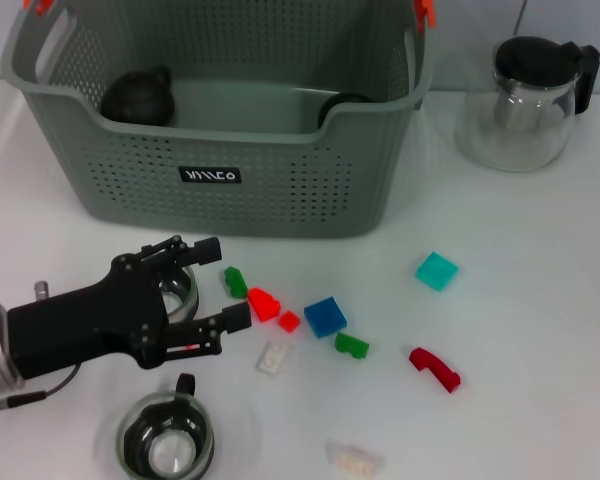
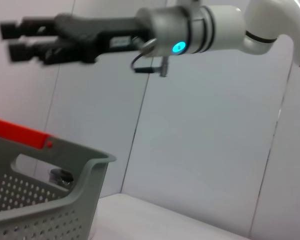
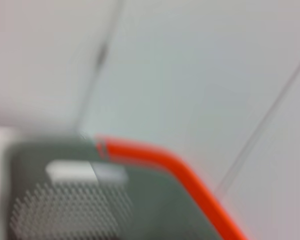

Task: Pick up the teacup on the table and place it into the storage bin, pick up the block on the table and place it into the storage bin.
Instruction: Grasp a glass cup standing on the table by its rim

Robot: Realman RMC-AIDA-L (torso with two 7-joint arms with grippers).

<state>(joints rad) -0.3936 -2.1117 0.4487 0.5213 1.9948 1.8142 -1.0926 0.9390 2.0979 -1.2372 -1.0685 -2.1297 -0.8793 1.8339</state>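
My left gripper [image 1: 226, 285] is open low over the table, in front of the storage bin [image 1: 210, 175]. A small glass teacup [image 1: 179, 289] sits on the table below its two black fingers. A second teacup [image 1: 166, 442] with a dark rim stands closer to me, near the front edge. Just past the fingertips lie a green block [image 1: 236, 282] and a red block [image 1: 263, 303]. The bin also shows in the left wrist view [image 2: 50, 200] and the right wrist view [image 3: 90, 200]. My right gripper [image 2: 12, 39] hangs high in the air, seen only in the left wrist view.
Two dark objects [image 1: 136, 97] rest inside the bin. A glass teapot [image 1: 528, 100] with a black lid stands right of it. Several more blocks are scattered on the white table: blue [image 1: 325, 316], teal [image 1: 436, 270], dark red [image 1: 435, 367], white [image 1: 273, 357].
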